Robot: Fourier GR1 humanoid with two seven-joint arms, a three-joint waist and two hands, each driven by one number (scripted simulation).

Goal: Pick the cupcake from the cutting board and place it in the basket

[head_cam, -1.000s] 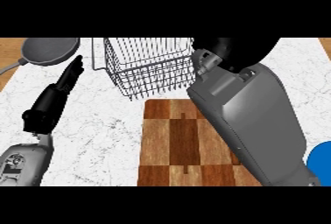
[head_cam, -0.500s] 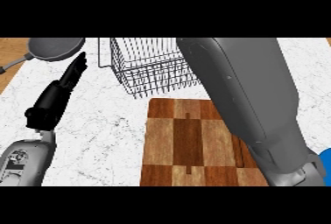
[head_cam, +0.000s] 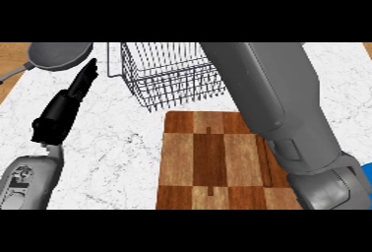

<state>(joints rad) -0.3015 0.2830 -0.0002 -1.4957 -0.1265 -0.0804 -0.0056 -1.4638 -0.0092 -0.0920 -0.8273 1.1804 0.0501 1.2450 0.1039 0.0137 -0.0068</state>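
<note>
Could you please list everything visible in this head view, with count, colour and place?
Wire basket: one, dark grey metal, top centre of the counter.
Cutting board: one, brown wooden checker pattern, below the basket; no cupcake shows on it.
Pan: one, grey, top left corner.
Blue object: one, only an edge at the far right; kind unclear.
Counter: white marble.
Left hand: black, fingers straight, left of the basket.
Right forearm: grey, reaching past the basket's right side; its hand is out of view.
</note>
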